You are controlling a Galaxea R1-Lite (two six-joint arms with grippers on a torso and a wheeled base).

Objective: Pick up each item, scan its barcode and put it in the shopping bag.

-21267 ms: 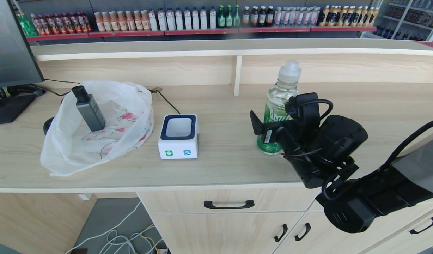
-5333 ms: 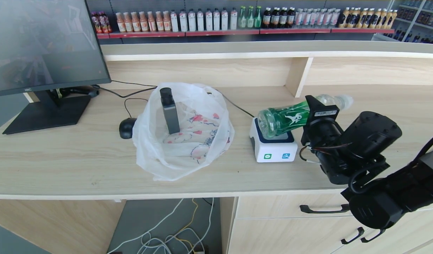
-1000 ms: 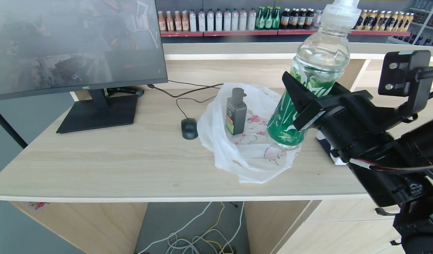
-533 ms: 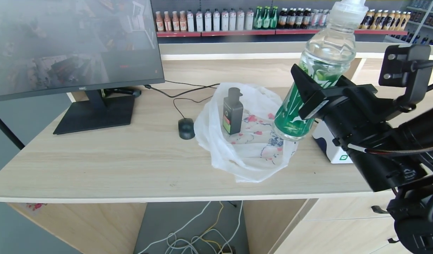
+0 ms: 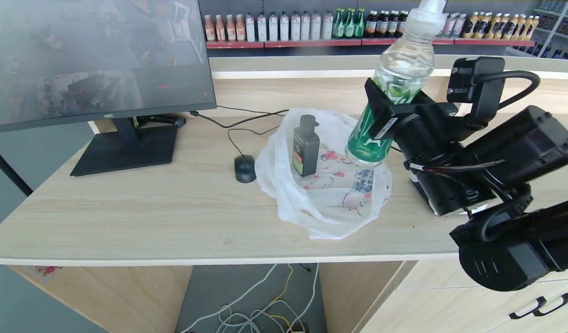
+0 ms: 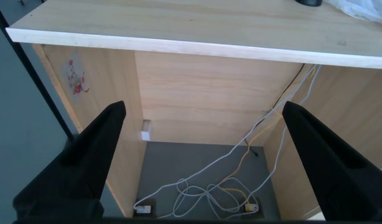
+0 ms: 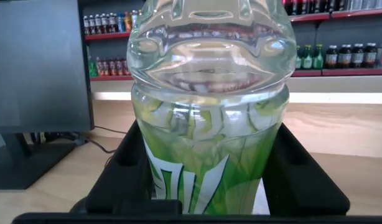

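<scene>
Head view, green-labelled clear bottle (image 5: pixel 401 71), apparently tilted

the shopping bag (image 5: pixel 330 210) lies on the worktop (image 5: pixel 173 217), right of centre. a flask (image 5: pixel 305 147) stands upright in the bag, at its left side. my right gripper (image 5: pixel 386 118) holds the bottle (image 5: pixel 402 69) tilted over the bag's right rear part. the mouse (image 5: pixel 245 168) lies just left of the bag. the monitor (image 5: pixel 99 60) stands at the left rear. cables (image 5: pixel 240 319) lie on the floor under the worktop.
</scene>
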